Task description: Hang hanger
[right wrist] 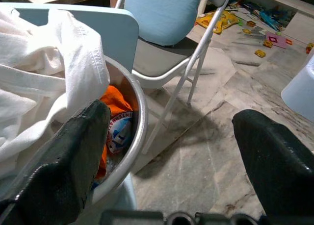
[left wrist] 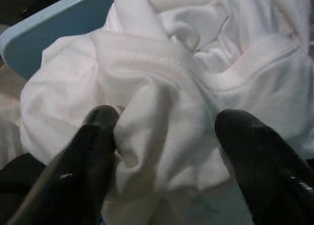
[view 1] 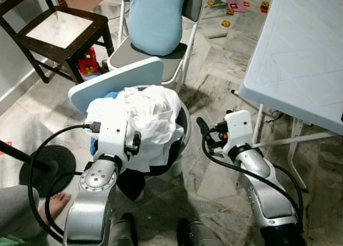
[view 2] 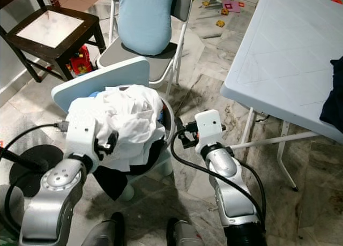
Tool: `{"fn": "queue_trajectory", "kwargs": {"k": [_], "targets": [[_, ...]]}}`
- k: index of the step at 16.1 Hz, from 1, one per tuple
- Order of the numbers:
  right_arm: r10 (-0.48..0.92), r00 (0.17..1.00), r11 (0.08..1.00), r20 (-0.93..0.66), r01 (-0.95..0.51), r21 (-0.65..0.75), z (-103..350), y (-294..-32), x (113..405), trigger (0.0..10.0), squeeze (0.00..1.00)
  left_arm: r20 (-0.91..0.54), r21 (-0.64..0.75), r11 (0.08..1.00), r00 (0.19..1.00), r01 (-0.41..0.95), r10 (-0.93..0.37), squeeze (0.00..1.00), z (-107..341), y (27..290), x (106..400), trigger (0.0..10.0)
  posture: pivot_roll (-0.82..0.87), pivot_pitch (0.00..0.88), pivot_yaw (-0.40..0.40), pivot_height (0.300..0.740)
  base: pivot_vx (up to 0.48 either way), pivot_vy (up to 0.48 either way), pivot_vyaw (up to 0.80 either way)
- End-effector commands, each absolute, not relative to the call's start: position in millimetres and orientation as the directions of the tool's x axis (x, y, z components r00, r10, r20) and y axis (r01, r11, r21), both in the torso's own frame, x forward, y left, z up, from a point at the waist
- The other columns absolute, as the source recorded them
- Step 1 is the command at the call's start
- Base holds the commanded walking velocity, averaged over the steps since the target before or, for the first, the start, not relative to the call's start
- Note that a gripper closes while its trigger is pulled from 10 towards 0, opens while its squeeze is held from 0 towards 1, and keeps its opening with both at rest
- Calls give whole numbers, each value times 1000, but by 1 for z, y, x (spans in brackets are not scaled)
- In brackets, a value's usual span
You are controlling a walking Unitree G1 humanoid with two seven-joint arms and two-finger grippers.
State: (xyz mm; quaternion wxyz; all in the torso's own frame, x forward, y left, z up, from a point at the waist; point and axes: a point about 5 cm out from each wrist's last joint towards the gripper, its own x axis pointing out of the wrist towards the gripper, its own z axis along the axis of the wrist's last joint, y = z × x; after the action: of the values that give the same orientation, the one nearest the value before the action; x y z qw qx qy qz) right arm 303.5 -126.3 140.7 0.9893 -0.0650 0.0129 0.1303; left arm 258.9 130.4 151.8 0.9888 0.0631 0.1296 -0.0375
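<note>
1. The left claw [left wrist: 164, 151] is seen pressed into the white garment [view 1: 153, 120] heaped in the laundry basket [right wrist: 140, 122], fingers apart around a fold.
2. The right claw [right wrist: 171, 156] is held spread wide beside the basket's rim, gripping nothing.
3. No hanger can be made out (possibly buried under the cloth).
4. Judged step: laundry is being picked; next, closing on the fold is called for.
</note>
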Motion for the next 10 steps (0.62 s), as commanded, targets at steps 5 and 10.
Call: {"fn": "queue_trajectory", "kwargs": {"k": [5,10], "targets": [[258,964,956,-67,-265,-128,135,-128,300,10000,0,-226,118,993,974,13,14,0,153,140,256,0,31,256,-93,740,0,0,0],[256,964,956,-67,-263,-130,135,-129,301,10000,0,-247,97,987,957,-129,150,0,141,160,252,0,29,255,-95,740,0,0,0]]}}
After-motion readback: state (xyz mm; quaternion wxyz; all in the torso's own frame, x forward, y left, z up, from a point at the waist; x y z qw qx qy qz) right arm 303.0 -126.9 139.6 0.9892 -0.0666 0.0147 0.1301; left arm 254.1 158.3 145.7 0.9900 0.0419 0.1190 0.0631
